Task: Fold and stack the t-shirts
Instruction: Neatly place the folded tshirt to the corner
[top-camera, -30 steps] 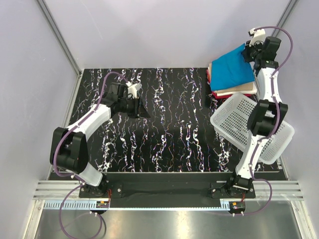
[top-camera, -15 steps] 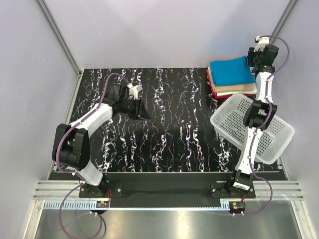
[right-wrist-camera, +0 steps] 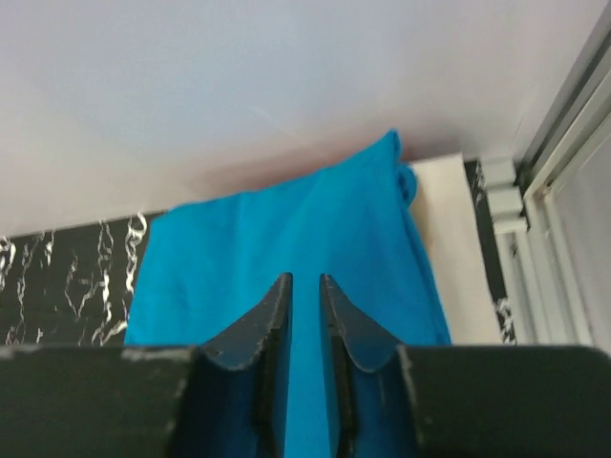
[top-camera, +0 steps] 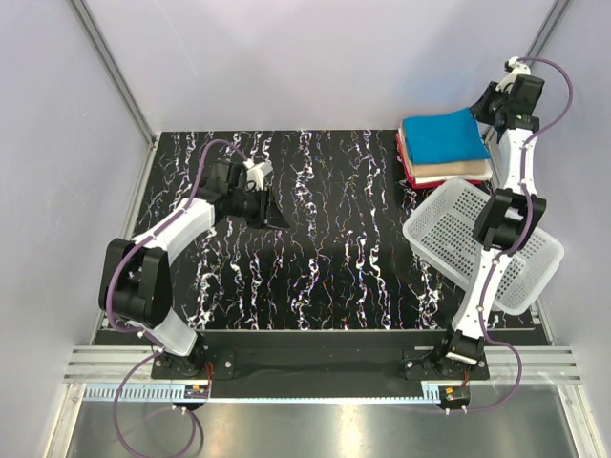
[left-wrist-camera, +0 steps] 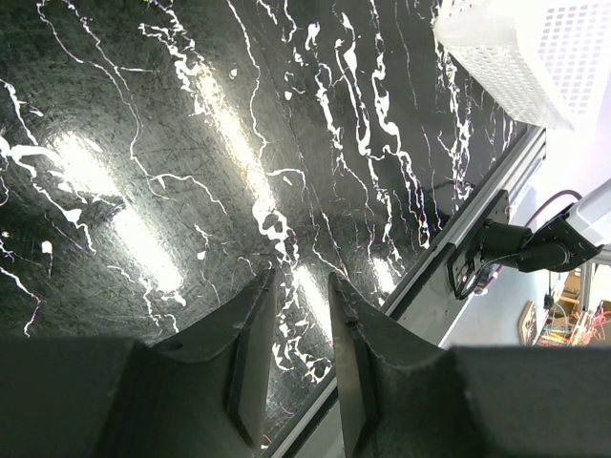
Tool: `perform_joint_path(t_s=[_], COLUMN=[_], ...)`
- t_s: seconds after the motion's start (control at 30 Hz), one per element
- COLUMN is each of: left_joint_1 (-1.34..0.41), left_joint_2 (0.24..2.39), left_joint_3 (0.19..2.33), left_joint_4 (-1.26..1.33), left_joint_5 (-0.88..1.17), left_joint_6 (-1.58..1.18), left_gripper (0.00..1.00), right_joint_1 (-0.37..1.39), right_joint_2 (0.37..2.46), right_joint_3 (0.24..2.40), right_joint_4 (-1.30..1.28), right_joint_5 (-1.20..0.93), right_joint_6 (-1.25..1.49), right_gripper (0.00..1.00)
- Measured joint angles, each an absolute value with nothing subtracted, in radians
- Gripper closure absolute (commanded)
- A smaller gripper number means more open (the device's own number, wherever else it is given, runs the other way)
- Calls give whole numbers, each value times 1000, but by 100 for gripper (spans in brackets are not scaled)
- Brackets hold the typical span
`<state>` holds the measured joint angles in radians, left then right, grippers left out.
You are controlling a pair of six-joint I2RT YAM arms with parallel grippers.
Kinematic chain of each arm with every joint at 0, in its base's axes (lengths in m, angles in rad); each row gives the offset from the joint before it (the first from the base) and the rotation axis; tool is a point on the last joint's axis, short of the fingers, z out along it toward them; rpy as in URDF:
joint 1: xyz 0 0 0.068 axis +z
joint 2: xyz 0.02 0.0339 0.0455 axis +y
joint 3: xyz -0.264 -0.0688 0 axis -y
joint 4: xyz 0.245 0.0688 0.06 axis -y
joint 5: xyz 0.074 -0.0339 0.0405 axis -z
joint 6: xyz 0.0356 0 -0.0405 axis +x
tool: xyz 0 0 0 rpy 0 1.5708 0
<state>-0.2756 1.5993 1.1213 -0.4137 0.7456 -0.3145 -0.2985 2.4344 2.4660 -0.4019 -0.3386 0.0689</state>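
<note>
Beside the white plastic basket, the bright blue folded t-shirt tops the stack. My right gripper, nearly closed and empty, hangs just past its far right corner. My left gripper, also nearly closed and empty, sits well apart.

L claw nearly closed, low, R claw nearly closed, arm stretched far

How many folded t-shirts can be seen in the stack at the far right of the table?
4, all in one pile: the turquoise t-shirt on top, a tan t-shirt beneath it, then a white t-shirt, a red t-shirt at the bottom edge. More layers may be hidden underneath.
</note>
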Motion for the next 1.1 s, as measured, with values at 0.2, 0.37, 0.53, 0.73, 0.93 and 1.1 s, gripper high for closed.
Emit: perform_joint_path(t_s=[0.2, 0.37, 0.53, 0.73, 0.93, 1.1], left_joint_1=[-276, -276, -276, -276, -276, -276], left_joint_2=[1587, 1585, 1584, 1581, 1566, 1553], left_joint_3=[1121, 1121, 1121, 1121, 1121, 1121], left_joint_4=[-408, -406, -402, -402, -402, -402], left_joint_5=[746, 746, 746, 746, 746, 746], left_joint_6=[-315, -315, -315, -315, -315, -315], left_gripper=[66, 65, 64, 64, 63, 63], right_joint_1=[-294, -294, -293, -292, -286, -244], right_joint_2=[2434, 2428, 2347, 2267, 2247, 2199], right_joint_3=[2394, 2218, 2101, 2056, 2096, 2085], right_joint_4=[-499, -523, -505, -518, -529, -518], right_joint_5=[-305, -203, -113, -108, -161, -208], right_joint_6=[92, 84, 83, 70, 94, 123], right_gripper=[78, 78, 78, 72, 74, 79])
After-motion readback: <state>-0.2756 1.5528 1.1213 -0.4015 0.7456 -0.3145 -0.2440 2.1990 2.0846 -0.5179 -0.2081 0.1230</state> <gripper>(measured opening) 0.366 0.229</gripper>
